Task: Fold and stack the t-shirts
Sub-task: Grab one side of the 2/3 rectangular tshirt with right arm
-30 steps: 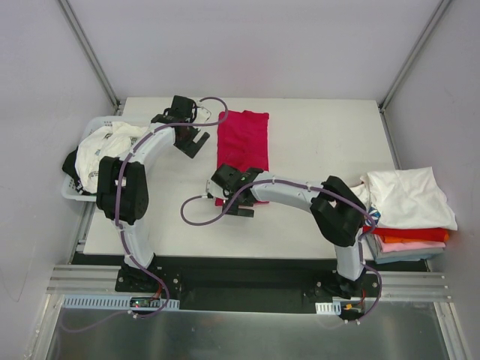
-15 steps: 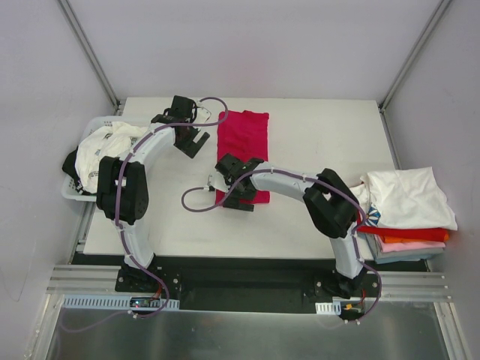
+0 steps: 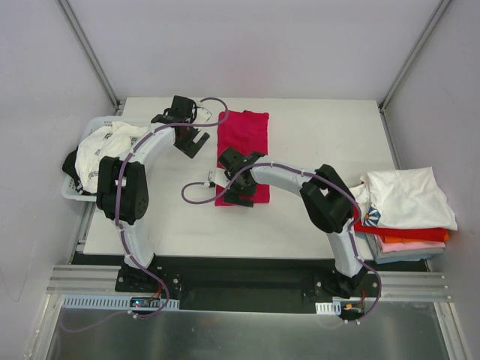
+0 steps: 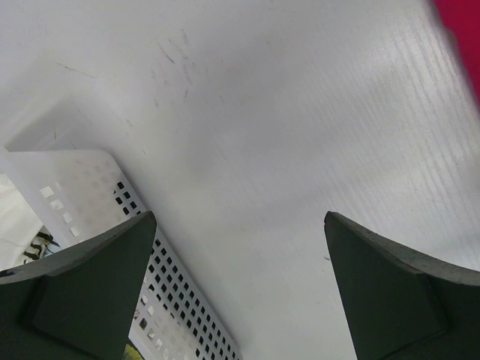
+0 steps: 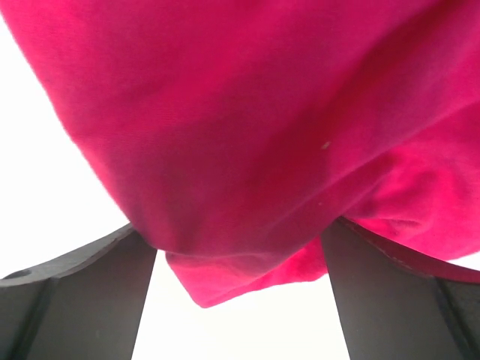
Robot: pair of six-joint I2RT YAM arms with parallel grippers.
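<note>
A crimson-magenta t-shirt lies folded into a long strip at the middle of the table. My right gripper sits low at its near end, open. In the right wrist view the shirt's near hem bulges between the two wide-apart fingers. My left gripper hovers open over bare table left of the shirt's far end, with nothing between its fingers. A stack of folded t-shirts, white on top of red, orange and pink, rests at the right edge.
A white perforated basket at the left edge holds crumpled white printed and dark shirts. Its wall shows just below my left gripper. A purple cable loops off the right arm over the table.
My right gripper has moved slightly down and over onto the magenta shirt's near hem, and its jaws have narrowed slightly. The left arm has not moved.
</note>
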